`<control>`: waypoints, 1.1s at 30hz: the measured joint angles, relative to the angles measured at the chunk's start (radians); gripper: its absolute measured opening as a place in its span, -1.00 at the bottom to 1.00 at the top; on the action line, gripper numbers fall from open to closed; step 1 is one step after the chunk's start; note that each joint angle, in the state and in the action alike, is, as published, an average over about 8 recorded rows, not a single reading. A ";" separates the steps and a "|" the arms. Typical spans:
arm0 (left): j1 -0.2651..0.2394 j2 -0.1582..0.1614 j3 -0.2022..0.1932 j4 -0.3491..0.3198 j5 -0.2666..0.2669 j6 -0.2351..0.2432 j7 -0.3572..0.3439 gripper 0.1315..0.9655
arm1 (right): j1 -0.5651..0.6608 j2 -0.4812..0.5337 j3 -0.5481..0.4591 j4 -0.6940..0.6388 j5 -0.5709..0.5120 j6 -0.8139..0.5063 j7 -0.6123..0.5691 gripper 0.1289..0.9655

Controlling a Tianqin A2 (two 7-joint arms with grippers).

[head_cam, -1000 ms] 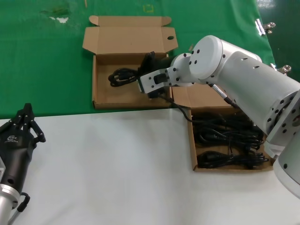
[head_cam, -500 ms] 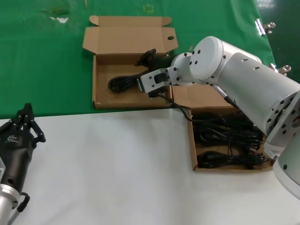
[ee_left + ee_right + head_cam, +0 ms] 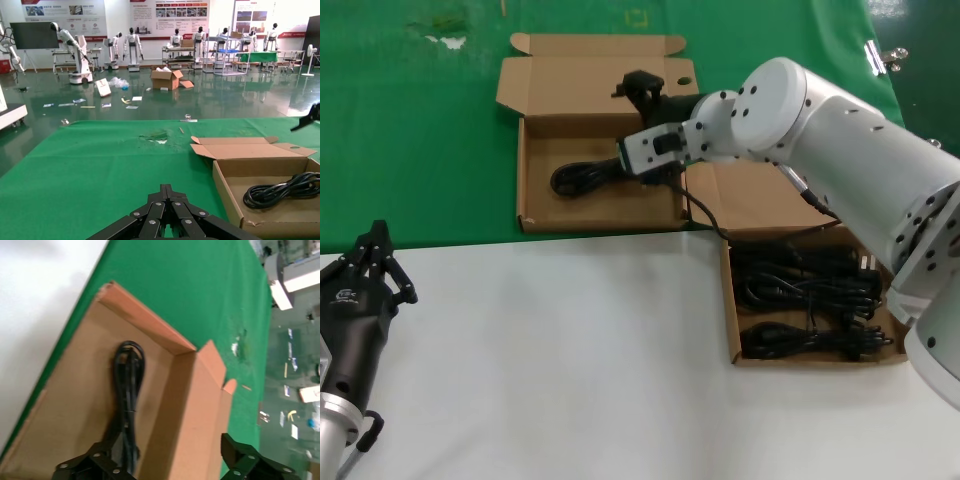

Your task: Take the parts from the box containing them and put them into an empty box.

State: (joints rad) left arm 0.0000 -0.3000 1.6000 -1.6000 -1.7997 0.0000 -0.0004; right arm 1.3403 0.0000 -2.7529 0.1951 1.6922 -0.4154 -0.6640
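The far cardboard box (image 3: 521, 170) on the green cloth holds one coiled black power cable (image 3: 582, 178) lying on its floor. My right gripper (image 3: 642, 88) is open and empty, raised above the box's back wall and hinged lid. In the right wrist view the cable (image 3: 127, 385) lies below my spread right gripper (image 3: 165, 460), touching neither finger. The near right box (image 3: 730, 300) holds several black cable bundles (image 3: 805, 290). My left gripper (image 3: 380, 232) is shut and parked at the near left over the white table. Its view shows the far box (image 3: 225, 185) and its cable (image 3: 285, 187).
The right box's open lid (image 3: 750, 205) lies between the two boxes, under my right forearm. A thin black robot cable (image 3: 705, 225) hangs from the right wrist across it. The white table surface (image 3: 570, 350) meets the green cloth (image 3: 420, 150) near the far box's front wall.
My right gripper has let go of the cable, which now lies in the far box. It has risen and moved back toward the lid. The left arm has not moved.
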 joint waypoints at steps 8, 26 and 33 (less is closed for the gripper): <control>0.000 0.000 0.000 0.000 0.000 0.000 0.000 -0.98 | 0.034 0.000 0.013 -0.029 0.049 0.002 -0.020 0.41; 0.000 0.000 0.000 0.000 0.000 0.000 0.000 -0.98 | -0.109 0.269 0.228 0.455 -0.307 -0.080 0.511 0.93; 0.000 0.000 0.000 0.000 0.000 0.000 0.000 -0.98 | -0.254 0.392 0.369 0.757 -0.530 -0.110 0.781 0.98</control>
State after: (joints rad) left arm 0.0000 -0.3000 1.6000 -1.6000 -1.7997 0.0000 -0.0003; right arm 1.0864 0.3919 -2.3834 0.9519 1.1622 -0.5254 0.1175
